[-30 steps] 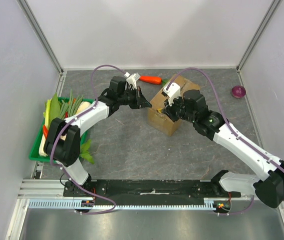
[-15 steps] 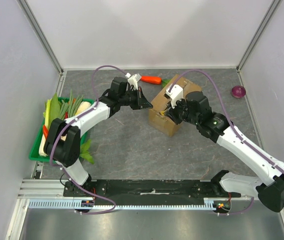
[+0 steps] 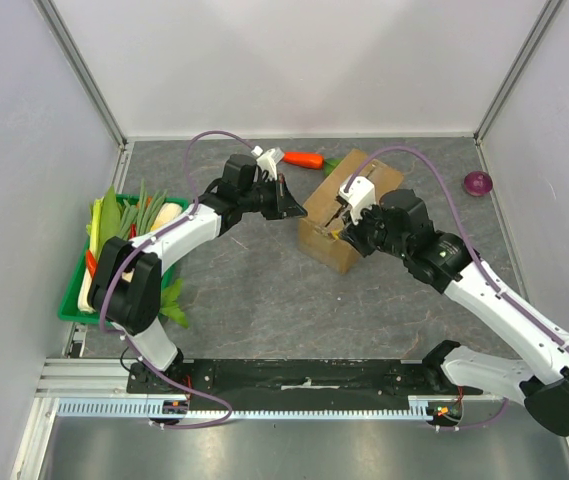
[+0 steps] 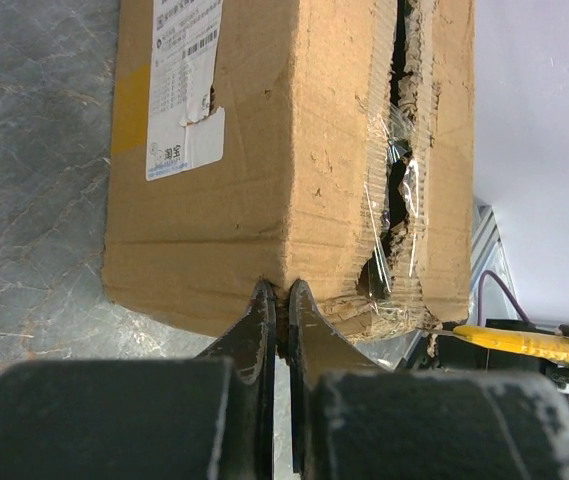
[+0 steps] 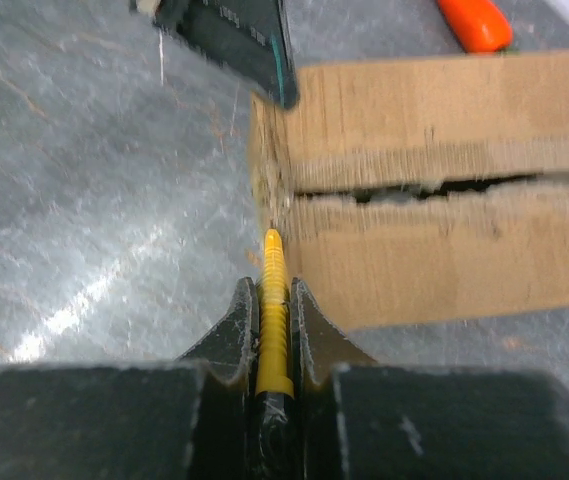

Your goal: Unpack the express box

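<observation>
The express box [image 3: 326,203] is brown cardboard and lies mid-table; its white label [image 4: 179,90] and torn top seam show in the left wrist view, where the box [image 4: 264,170] fills the frame. My left gripper [image 3: 292,203] is shut with its tips [image 4: 279,298] pinching the box's near corner edge. My right gripper [image 3: 345,226] is shut on a yellow ribbed cutter [image 5: 275,290], whose tip touches the box's [image 5: 444,250] end at the slit seam. The tape along the seam is ragged and split.
A green tray [image 3: 72,292] of vegetables stands at the left edge. A carrot [image 3: 302,159] lies behind the box and a purple onion [image 3: 477,183] at the back right. Walls close in the table on three sides.
My right arm has drawn back toward the near right, bringing the cutter from over the box top to its end. The left gripper has stayed at the box's corner.
</observation>
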`<state>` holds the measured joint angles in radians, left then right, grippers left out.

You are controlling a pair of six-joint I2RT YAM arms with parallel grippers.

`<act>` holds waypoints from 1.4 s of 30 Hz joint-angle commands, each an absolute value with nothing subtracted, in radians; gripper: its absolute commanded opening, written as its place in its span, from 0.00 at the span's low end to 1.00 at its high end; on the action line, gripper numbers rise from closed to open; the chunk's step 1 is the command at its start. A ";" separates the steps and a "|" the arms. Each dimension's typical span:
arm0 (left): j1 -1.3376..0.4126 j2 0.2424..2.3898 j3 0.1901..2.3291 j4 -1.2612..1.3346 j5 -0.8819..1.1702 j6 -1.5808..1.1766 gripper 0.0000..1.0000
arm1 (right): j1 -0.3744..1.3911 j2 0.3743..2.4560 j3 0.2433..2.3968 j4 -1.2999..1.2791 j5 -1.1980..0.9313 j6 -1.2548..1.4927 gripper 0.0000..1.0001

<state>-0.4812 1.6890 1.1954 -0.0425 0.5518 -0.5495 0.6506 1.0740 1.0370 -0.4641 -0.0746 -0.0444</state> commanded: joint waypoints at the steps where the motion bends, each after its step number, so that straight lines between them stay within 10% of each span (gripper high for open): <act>1: -0.465 1.681 1.181 -0.049 0.479 -0.494 0.02 | 0.649 1.039 1.086 -0.643 -0.026 -0.066 0.00; 22: -0.465 1.701 1.255 -0.078 0.660 -0.353 0.02 | 0.650 1.210 1.126 -0.267 -0.153 -0.006 0.00; 42: -0.465 1.695 1.258 -0.101 0.525 -0.394 0.02 | 0.649 1.147 1.051 -0.463 -0.156 -0.018 0.00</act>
